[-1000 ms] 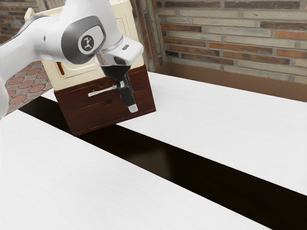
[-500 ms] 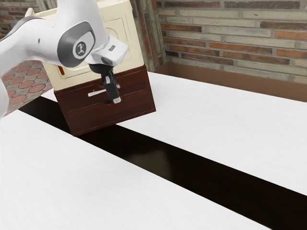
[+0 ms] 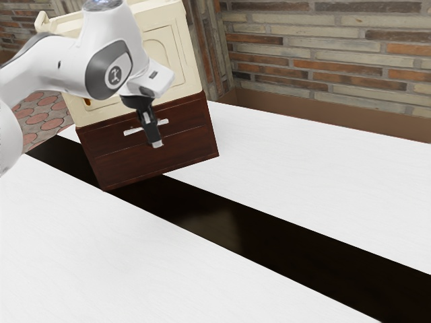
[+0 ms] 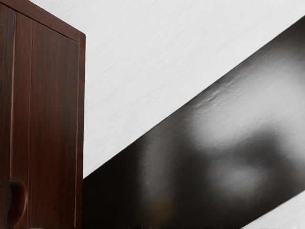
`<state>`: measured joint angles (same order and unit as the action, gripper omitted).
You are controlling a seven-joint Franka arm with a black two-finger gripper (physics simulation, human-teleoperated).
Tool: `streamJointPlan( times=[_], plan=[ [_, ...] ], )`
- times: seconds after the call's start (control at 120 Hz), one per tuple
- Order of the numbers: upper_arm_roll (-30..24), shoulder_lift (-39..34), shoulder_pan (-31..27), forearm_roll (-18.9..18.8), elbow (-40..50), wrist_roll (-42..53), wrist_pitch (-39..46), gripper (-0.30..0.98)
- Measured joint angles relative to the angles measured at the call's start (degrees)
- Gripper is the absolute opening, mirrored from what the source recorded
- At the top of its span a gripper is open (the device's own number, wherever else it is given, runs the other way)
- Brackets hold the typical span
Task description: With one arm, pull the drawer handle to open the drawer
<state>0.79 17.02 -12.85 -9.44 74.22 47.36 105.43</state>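
Having shifted toward the exterior view's left, the gripper (image 3: 157, 144) overlaps the middle of the bar handle (image 3: 135, 130), near the upper edge of the wooden cabinet's (image 3: 202, 145) front; its opening cannot be told. Alignment seems improved; the drawer (image 3: 191, 118) looks shut.

You see a glossy black strip (image 3: 202, 219) crossing the white tabletop (image 3: 303, 168) diagonally, with white surface on both sides of the strip. Beyond the strip, you find a brick wall (image 3: 330, 60) in grey, tan and orange courses, a brown band (image 3: 303, 109) along its foot. Past the strip's end at the exterior view's left, you note paving (image 3: 50, 124) of reddish, rounded tiles.
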Motion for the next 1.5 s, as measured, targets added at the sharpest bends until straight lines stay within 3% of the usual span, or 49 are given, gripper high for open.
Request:
streamJointPlan(
  times=[0.933,1.5],
  plan=[
    [3.08,5.52,-1.64,-0.38,-3.76,3.69,7.56,0.48],
    [4.16,9.24,-2.18,-1.39,-5.06,4.64,12.88,0.23]
  ],
)
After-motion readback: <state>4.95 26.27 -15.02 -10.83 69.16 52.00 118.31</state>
